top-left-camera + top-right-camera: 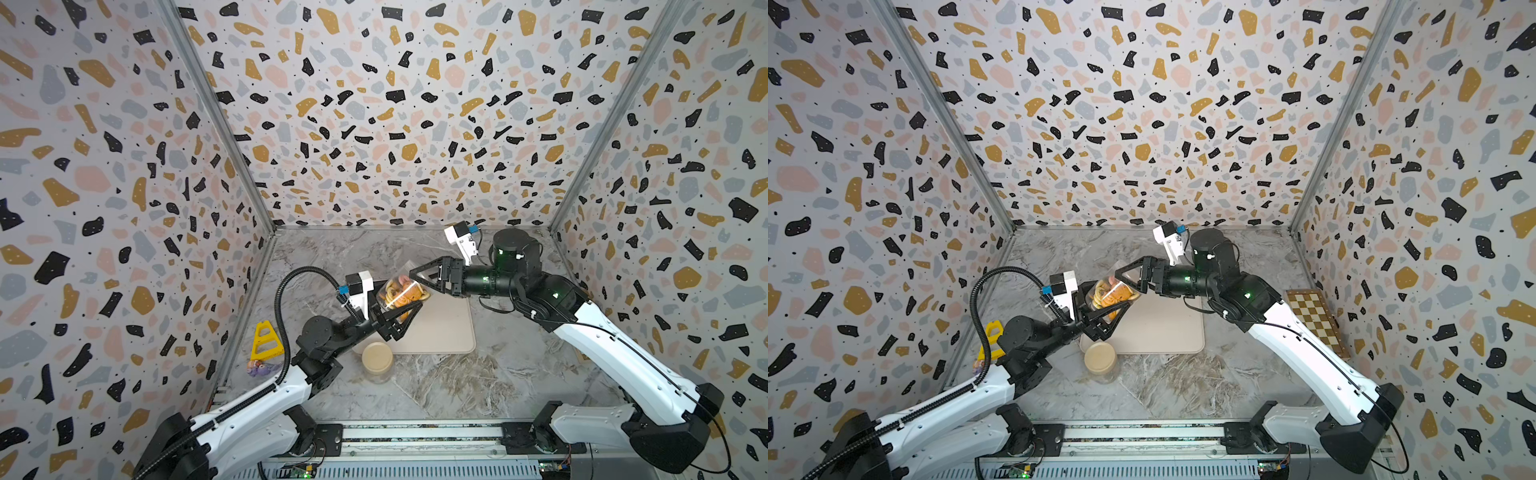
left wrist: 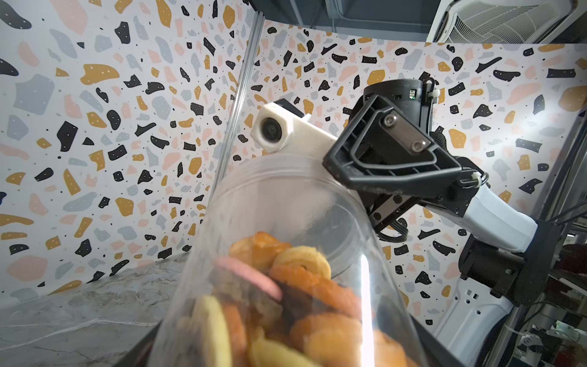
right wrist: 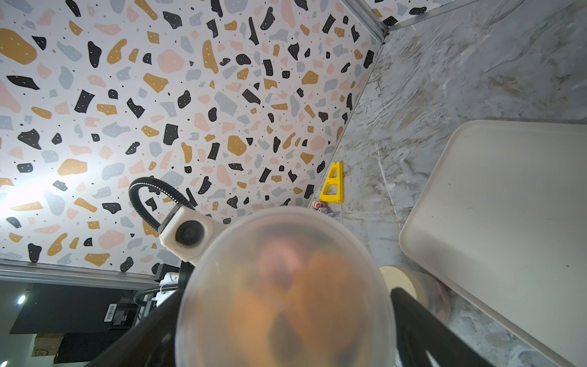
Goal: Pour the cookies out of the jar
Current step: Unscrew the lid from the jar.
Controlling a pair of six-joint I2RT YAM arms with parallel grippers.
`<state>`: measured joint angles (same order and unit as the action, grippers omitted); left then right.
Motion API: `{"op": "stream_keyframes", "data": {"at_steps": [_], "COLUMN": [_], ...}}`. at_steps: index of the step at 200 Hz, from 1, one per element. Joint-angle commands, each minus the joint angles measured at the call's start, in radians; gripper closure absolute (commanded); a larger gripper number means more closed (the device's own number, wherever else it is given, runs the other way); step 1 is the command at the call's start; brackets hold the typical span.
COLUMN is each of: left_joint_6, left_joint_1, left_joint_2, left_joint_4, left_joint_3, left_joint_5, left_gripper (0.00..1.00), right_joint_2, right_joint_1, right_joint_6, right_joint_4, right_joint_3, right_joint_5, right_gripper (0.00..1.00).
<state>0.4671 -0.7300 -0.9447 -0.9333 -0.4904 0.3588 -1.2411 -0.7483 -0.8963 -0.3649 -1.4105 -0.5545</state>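
Now, the left claw (image 1: 400,311) is clamping a clear jar (image 1: 399,291) around its body and holding it tilted in the air, clear of the desk (image 1: 457,386). Cookies (image 2: 286,302) in orange, yellow, pink and dark brown are lying heaped inside, at the end nearest this claw. The right claw (image 1: 416,277) is meeting the jar's far end, its fingers sitting on either side of it. Whether they are pressing in I cannot tell, nor whether that end is capped. A pale tray (image 1: 444,332) is lying directly below both claws, bare. A second jar (image 1: 377,357), tan-lidded, is standing on the desk just below the left claw. The held jar is looking light, smooth and probably slippery, with thin walls that may give under a hard squeeze. A grip around the middle of the body is seeming safest, leaving the mouth free. The cookies are looking brittle and loose, likely to tumble out in a rush.
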Motion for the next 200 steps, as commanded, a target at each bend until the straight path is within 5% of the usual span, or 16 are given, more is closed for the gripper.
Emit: {"op": "stream_keyframes", "data": {"at_steps": [1,119,200], "left_joint_6": [-0.078,-0.494,-0.504], "left_joint_1": [-0.004,-0.011,-0.012], "left_joint_2": [0.003,0.006,0.002], "left_joint_4": [-0.047,0.296,0.228], "left_joint_3": [-0.009,-0.060,-0.043], "left_joint_5": [0.027,-0.021,0.009], "left_gripper": [1.00,1.00,1.00], "right_joint_2": [0.034,0.024,0.031], "right_joint_1": [0.002,0.118,0.111], "right_joint_6": [-0.008,-0.207,-0.354], "right_joint_4": [-0.053,-0.300,-0.224], "right_joint_3": [-0.059,-0.040,0.080], "right_joint_5": [0.012,0.000,0.016], "right_gripper": [0.01,0.01,0.01]}}
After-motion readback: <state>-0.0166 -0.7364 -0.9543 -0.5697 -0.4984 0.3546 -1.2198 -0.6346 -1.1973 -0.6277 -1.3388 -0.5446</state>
